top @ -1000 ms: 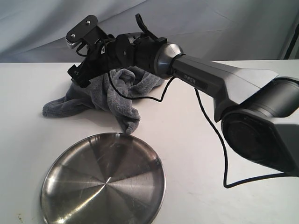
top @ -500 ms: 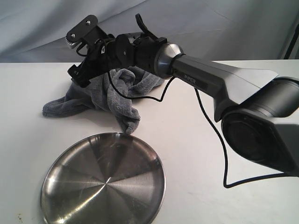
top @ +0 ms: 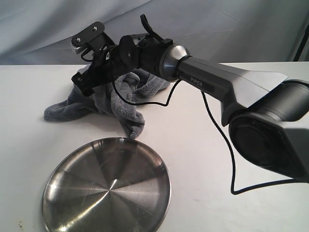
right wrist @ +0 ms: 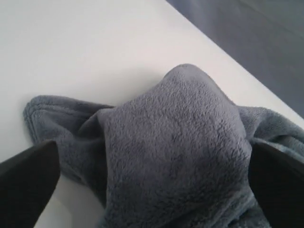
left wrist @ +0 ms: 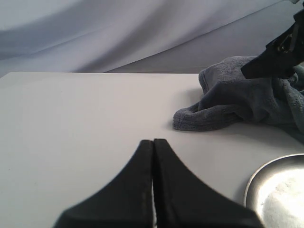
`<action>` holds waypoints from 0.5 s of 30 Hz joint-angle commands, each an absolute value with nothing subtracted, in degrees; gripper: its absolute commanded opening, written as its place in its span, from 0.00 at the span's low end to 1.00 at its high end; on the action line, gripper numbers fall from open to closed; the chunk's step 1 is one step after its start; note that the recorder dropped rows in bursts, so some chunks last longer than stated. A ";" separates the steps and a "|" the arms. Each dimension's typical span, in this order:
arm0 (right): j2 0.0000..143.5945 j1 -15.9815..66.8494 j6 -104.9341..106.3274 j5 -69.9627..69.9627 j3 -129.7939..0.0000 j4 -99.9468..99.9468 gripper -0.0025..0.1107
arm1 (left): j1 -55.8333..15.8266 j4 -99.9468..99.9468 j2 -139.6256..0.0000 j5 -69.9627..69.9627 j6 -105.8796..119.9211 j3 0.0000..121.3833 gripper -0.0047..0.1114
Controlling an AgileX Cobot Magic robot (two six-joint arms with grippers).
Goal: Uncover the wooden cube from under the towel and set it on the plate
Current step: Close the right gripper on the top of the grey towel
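Right gripper (top: 87,82) lowered slightly toward towel (top: 123,99) since earlier frame; jaws spread wide, set either side of raised hump. Left gripper (left wrist: 153,190) parked low over table (left wrist: 71,118), jaws pressed together, nothing held. Cube not seen; judged hidden under hump. Towel judged soft, light, limp: best pinched at hump's top fold and lifted clear. Plate (top: 106,188) unloaded, near towel's tip.

Soft even light, glare on plate (top: 108,191), blurred end effector (left wrist: 153,190) foreground
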State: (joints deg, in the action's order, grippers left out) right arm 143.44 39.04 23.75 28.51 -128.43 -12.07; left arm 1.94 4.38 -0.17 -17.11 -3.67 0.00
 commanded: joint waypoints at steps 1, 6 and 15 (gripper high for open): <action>143.57 38.74 24.11 32.96 -128.69 -11.89 0.95 | 1.66 4.05 0.00 -16.31 -3.91 0.00 0.05; 143.57 38.74 24.13 37.21 -128.69 -5.63 0.95 | 1.66 4.05 0.00 -16.31 -3.91 0.00 0.05; 144.45 38.74 23.91 38.55 -128.69 -3.11 0.95 | 1.66 4.05 0.00 -16.31 -3.91 0.00 0.05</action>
